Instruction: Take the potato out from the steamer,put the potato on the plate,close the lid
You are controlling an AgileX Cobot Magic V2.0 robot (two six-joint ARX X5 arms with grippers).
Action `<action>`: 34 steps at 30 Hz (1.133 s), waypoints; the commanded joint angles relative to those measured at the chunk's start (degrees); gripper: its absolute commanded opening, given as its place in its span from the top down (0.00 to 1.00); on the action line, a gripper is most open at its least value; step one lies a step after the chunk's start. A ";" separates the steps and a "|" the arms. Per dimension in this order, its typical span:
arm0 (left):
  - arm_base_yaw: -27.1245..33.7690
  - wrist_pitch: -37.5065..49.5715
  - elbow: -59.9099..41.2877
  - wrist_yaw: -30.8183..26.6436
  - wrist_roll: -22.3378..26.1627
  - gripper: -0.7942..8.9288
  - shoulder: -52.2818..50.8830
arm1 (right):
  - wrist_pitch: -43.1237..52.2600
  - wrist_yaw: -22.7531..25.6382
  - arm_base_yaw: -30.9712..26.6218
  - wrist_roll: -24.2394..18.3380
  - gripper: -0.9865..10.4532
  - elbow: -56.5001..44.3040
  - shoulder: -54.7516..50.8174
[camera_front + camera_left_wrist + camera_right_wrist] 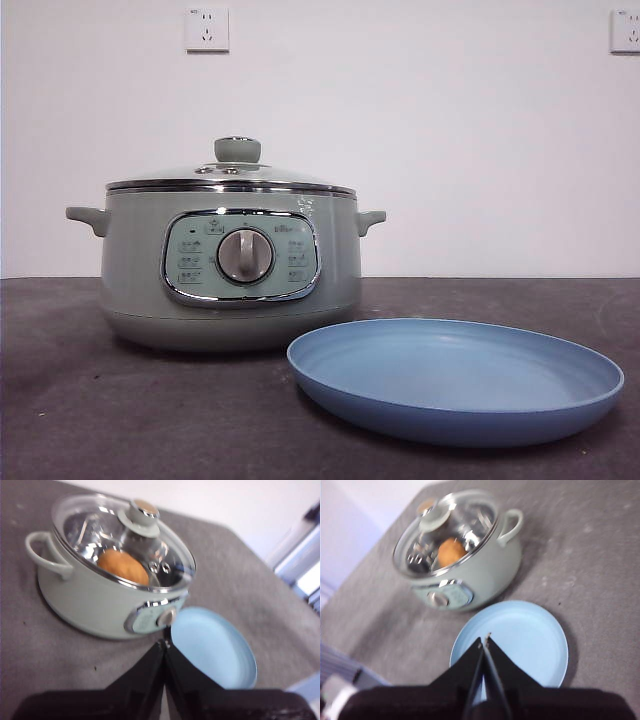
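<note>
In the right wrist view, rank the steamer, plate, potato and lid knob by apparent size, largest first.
1. Steamer and plate: they look about equally wide, and the plate is nearer the camera, so no ranking between them.
2. Lid knob and potato: similar; unsure, the view is blurred.

Steamer (135, 270): pale sage green, chrome rim. Lid (100, 522): clear glass. Potato (122, 566): orange-brown. Plate (455, 380): light blue. Surface (80, 400): dark grey.

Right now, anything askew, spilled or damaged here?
Nothing stands out. The lid sits level on the steamer, potato inside under the glass. The plate lies flat in front, bare. Both grippers, left and right, are shut and clear of everything.
</note>
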 commanded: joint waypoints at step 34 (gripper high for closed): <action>-0.20 -7.04 16.59 0.24 16.17 0.24 16.44 | -11.67 -0.79 2.82 -10.45 0.39 10.56 8.81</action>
